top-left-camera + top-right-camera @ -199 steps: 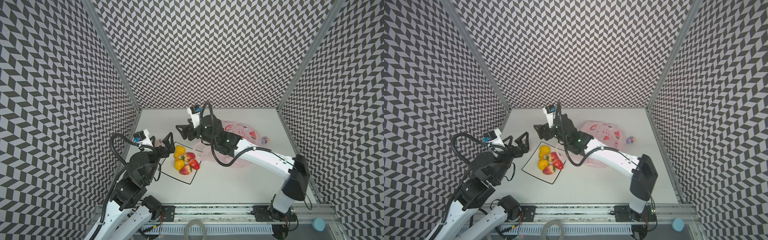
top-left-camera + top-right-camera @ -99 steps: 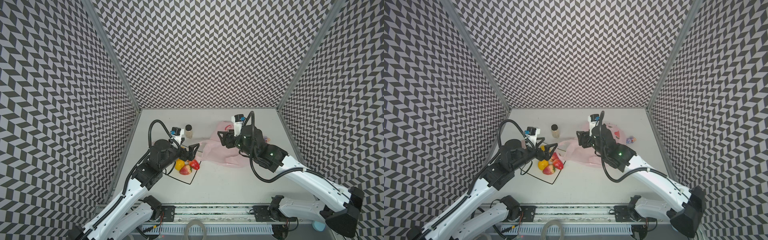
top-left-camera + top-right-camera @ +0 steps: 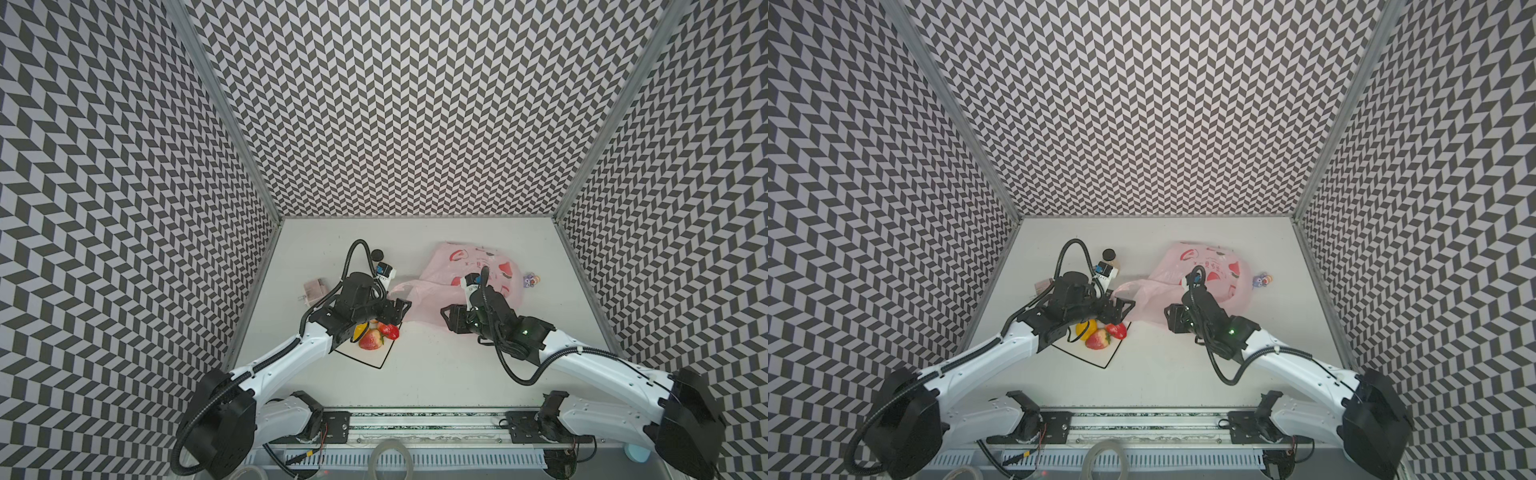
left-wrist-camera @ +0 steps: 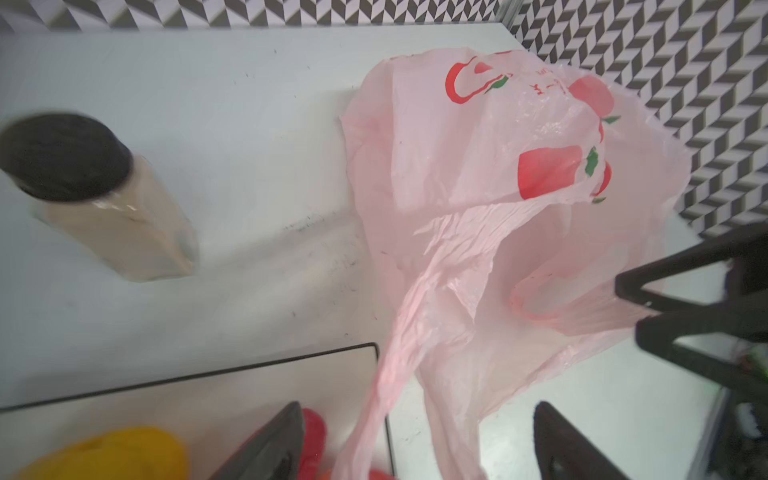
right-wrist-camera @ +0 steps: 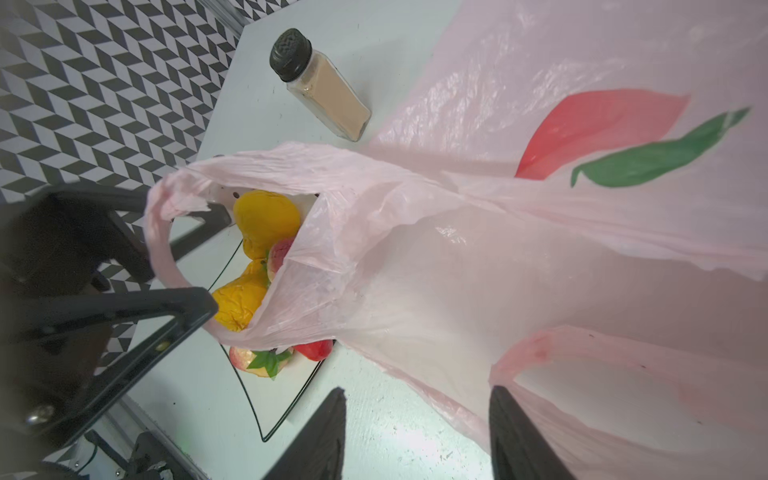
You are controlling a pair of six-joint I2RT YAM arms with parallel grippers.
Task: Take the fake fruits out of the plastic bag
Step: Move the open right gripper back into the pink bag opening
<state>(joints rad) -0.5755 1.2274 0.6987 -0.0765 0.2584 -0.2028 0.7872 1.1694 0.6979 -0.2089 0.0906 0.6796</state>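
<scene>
Fruits [image 3: 370,340] sit heaped on the plate [image 3: 368,358] at the near left of the table [image 3: 436,374], outside the bag [image 3: 465,270]. There are yellow ones [image 5: 266,216] and red strawberries [image 3: 389,331], all touching one another.

The bag lies crumpled to the right of the plate and a little farther back. Its mouth stretches leftward, and one handle [image 4: 399,374] trails over the plate's far right corner, just beside the strawberries. Whether anything is inside the bag, I can't tell.

The left claw [image 3: 398,312] hangs over that corner with its jaws parted wide. The thin handle strand runs through the gap, and neither finger pinches it.

The right claw [image 5: 417,399] is low at the bag's near edge, pointing left toward the plate. Its jaws are apart too, with bare table showing between them. The bag's other handle [image 5: 582,345] lies close by one finger [image 5: 519,436], though I can't say whether they touch. The two claws are near each other, with the bag's mouth between them.

Beyond the left arm a bottle [image 3: 377,254] with a black cap stands upright, filled with brownish powder. A small box [image 3: 314,288] sits to the left of that arm. A purple figurine [image 3: 530,279] lies just right of the bag, near the right wall.
</scene>
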